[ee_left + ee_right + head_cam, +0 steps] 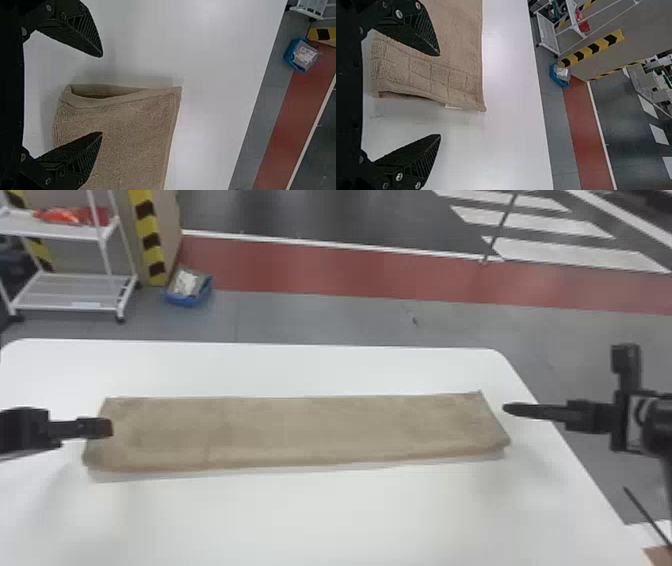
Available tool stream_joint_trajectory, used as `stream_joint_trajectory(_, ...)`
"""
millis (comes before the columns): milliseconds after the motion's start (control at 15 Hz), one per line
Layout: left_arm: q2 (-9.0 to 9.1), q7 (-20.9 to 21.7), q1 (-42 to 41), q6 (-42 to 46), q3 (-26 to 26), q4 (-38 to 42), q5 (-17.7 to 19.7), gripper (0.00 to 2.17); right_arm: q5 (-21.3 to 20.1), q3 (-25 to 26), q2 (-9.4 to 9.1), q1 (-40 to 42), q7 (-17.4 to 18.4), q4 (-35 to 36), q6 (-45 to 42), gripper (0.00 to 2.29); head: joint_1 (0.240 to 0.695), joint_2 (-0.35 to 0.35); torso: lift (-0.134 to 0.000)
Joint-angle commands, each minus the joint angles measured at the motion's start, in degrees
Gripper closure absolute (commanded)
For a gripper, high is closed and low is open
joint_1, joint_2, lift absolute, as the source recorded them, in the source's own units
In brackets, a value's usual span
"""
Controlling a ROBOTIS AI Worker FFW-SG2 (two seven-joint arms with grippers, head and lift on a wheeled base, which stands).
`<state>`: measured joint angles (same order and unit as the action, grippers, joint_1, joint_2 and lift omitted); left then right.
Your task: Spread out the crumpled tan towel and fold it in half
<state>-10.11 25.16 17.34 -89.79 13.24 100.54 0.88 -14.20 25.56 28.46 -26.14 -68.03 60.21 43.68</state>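
Neatly folded, the nubbly towel (300,430) lies oblong.

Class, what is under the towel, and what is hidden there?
The towel rests on the white table, which shows around it. The patch of table it covers, and anything flat beneath, cannot be seen.

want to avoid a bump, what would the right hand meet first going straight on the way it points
Probably the right end of the tan towel, just ahead of the right hand, though the hand's height is unclear and it might pass above.
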Motion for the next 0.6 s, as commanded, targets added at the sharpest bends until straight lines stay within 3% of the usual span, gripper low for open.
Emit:
stream_joint_trajectory(0,0.0,0.06,0.06,-0.24,-0.14,0.0,-0.09,0.21,0.05,0.01,0.02,0.56,0.09,0.0,-1.36,0.17,0.695,-0.204,-0.124)
stream_joint_trajectory(533,0.0,-0.03,0.41,-0.24,-0.23,-0.09,-0.17,0.21,-0.12,0.01,-0.07,1.0,0.79,0.0,-2.24,0.17,0.695,-0.208,-0.124)
